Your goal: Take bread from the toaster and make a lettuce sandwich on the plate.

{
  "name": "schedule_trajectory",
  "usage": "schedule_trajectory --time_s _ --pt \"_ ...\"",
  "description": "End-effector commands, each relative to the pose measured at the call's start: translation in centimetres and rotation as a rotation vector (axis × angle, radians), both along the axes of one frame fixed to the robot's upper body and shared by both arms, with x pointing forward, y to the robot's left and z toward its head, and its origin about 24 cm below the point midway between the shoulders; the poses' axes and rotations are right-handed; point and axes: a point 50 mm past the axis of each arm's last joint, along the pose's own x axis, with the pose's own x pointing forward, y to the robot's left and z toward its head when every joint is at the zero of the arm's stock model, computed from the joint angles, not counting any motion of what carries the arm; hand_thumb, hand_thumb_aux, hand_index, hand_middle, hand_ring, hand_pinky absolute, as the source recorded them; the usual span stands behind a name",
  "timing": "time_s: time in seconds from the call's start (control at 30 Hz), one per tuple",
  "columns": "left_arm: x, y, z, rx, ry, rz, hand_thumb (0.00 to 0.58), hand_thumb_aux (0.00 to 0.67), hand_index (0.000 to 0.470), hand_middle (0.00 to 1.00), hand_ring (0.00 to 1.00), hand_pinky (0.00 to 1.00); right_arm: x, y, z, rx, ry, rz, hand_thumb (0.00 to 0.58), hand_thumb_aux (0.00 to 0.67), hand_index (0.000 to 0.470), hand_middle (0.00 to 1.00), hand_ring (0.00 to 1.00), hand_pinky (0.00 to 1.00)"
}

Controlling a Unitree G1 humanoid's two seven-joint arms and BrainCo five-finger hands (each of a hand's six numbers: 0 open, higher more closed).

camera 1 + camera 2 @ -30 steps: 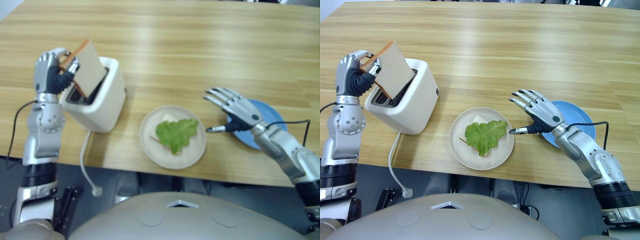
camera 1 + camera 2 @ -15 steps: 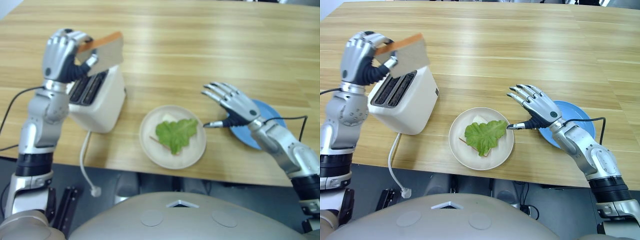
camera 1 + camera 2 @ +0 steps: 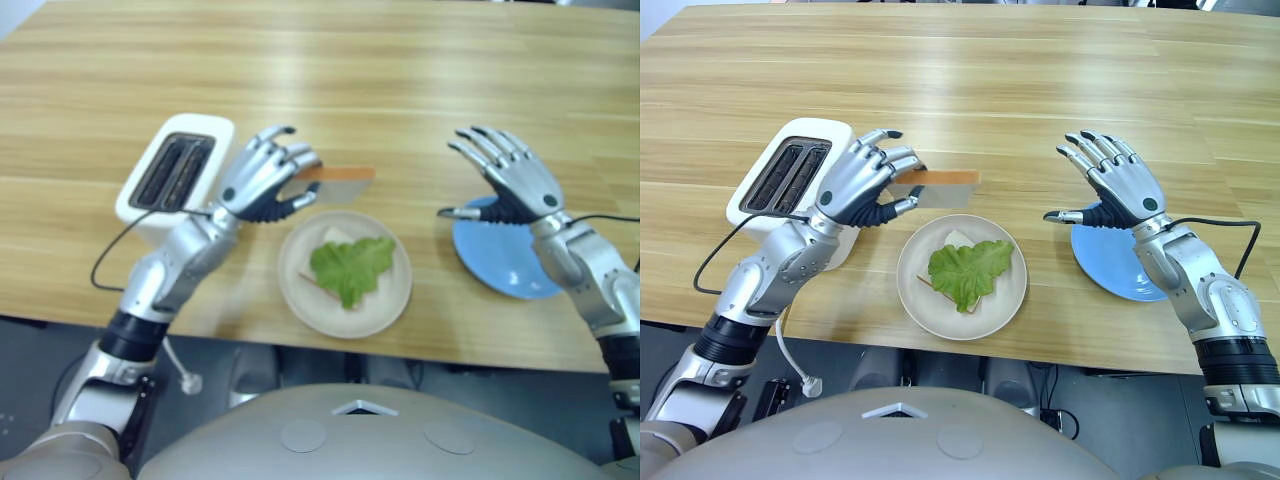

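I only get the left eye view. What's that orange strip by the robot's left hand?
Observer: A bread slice, held edge-on in the left hand: brown crust on top, pale face below.
Operator: Is it on the lettuce yet?
Observer: No. It is held at the far rim of the plate, short of the leaf.
Operator: The wire from the right hand runs off my picture. Where does it go?
Observer: It bends round and runs back to the forearm.
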Motion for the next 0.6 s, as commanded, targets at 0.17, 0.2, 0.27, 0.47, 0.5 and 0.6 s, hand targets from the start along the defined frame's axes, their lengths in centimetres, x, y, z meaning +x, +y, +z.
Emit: schedule_trajectory --time_s 0.17,0.2,0.27,0.47,0.5,0.6 --pt "0.1 -2.0 -2.3 0.101 -0.056 -0.042 0.580 0.670 0.460 1.00 1.00 1.00 0.4 1.0 -0.6 0.012 0.028 0.031 0.000 0.000 0.000 0.00 0.00 0.00" --pt "0.1 -2.1 -2.5 0.113 -0.061 -0.038 0.580 0.670 0.460 1.00 1.00 1.00 0.4 1.1 -0.7 0.011 0.033 0.037 0.000 0.000 0.000 0.00 0.00 0.00" --pt "0.3 -2.2 -3.0 0.143 -0.072 -0.026 0.580 0.670 0.460 1.00 1.00 1.00 0.4 1.3 -0.7 0.012 0.037 0.045 0.000 0.000 0.000 0.00 0.00 0.00" --pt "0.3 -2.4 -3.7 0.183 -0.097 -0.008 0.580 0.670 0.460 1.00 1.00 1.00 0.4 1.6 -1.1 0.013 0.056 0.056 0.000 0.000 0.000 0.00 0.00 0.00" --pt "0.3 -2.5 -3.8 0.186 -0.100 -0.006 0.580 0.670 0.460 1.00 1.00 1.00 0.3 1.6 -1.1 0.014 0.058 0.058 0.000 0.000 0.000 0.00 0.00 0.00" --pt "0.3 -2.7 -4.1 0.203 -0.121 -0.003 0.580 0.670 0.460 1.00 1.00 1.00 0.3 1.7 -1.3 0.013 0.068 0.063 0.000 0.000 0.000 0.00 0.00 0.00"
